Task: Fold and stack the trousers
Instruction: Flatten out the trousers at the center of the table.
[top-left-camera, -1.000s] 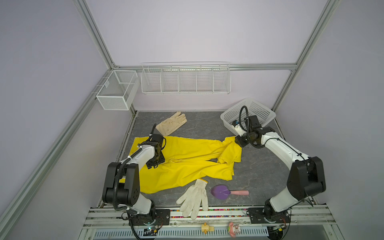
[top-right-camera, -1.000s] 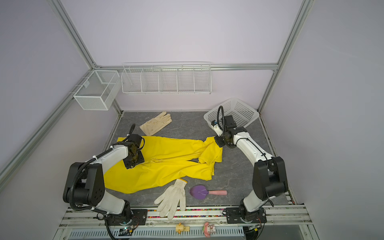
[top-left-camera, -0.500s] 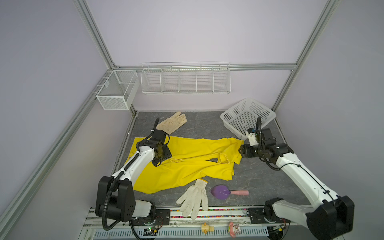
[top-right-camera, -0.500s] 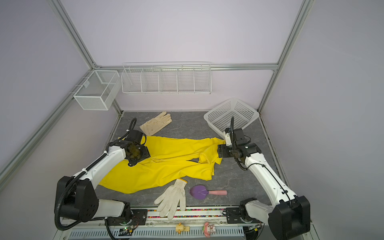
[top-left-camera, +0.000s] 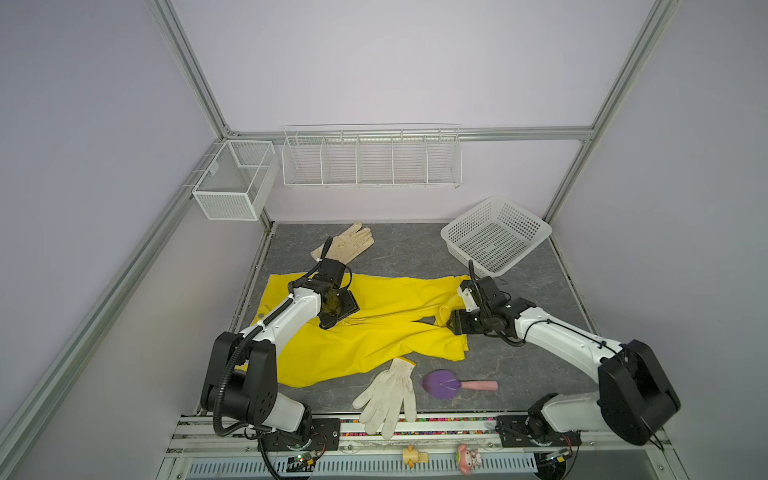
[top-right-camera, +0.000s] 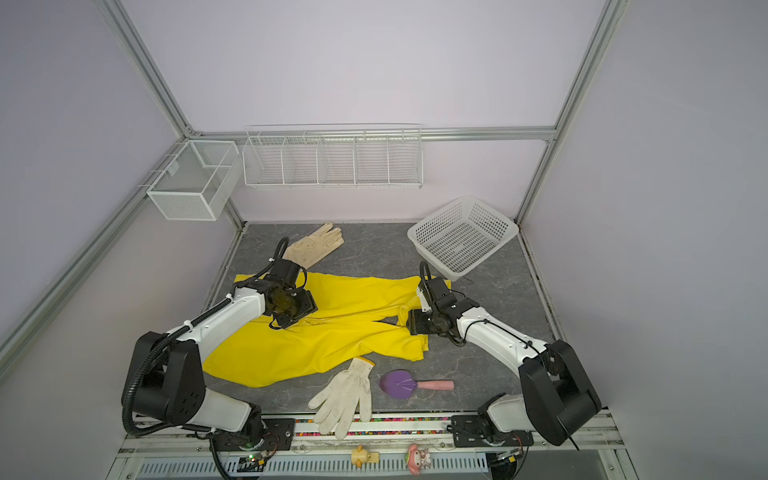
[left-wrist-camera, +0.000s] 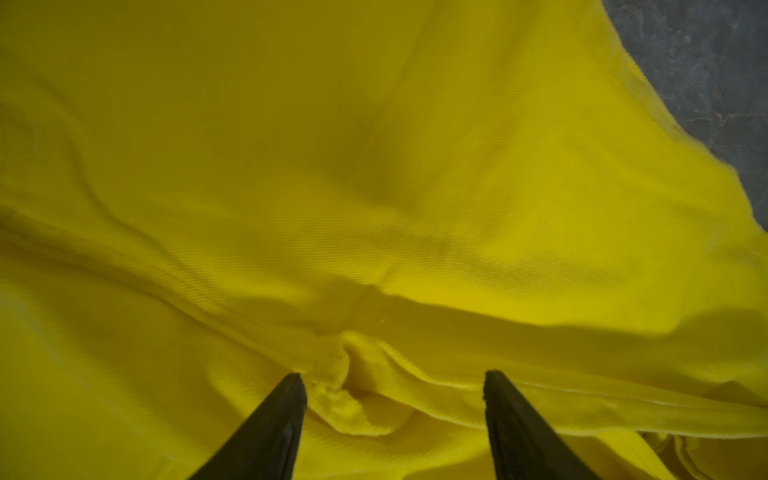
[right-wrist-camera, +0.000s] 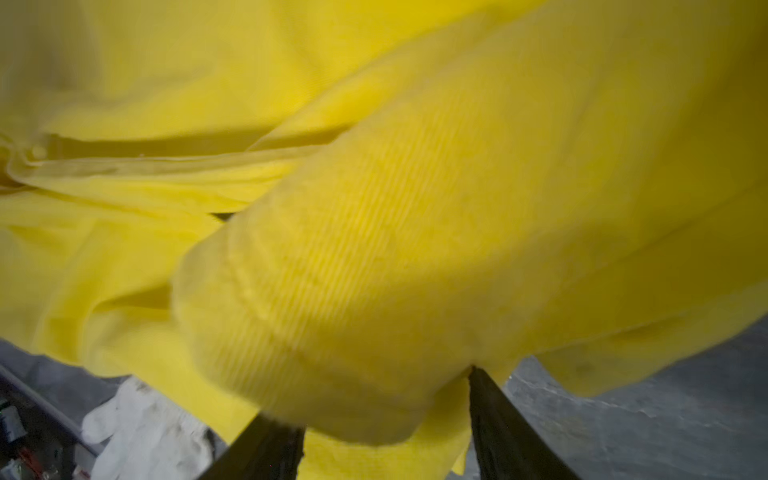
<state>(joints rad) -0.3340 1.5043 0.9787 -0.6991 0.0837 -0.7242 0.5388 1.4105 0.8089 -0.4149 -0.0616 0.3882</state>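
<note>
The yellow trousers (top-left-camera: 374, 332) lie spread across the grey table in both top views, waist to the left and leg ends to the right. My left gripper (top-left-camera: 330, 323) hovers just above the cloth near the crotch. In the left wrist view it (left-wrist-camera: 392, 376) is open, with a small pucker of trousers (left-wrist-camera: 374, 166) between its fingers. My right gripper (top-left-camera: 451, 324) is at the leg ends, where a loop of cloth stands up. In the right wrist view its fingers (right-wrist-camera: 490, 415) stand apart around a thick roll of trousers (right-wrist-camera: 374, 208); whether they pinch it does not show.
A cream glove (top-left-camera: 345, 245) lies behind the trousers and a white glove (top-left-camera: 390, 390) by the front rail. A purple scoop (top-left-camera: 442, 383) with a pink handle lies front right. A white basket (top-left-camera: 451, 237) sits tilted at the back right. Wire racks (top-left-camera: 370, 158) hang on the walls.
My right gripper left the far leg end by the basket, which dropped flat, and came forward to that leg's folded-back end. My left gripper shifted right above the cloth.
</note>
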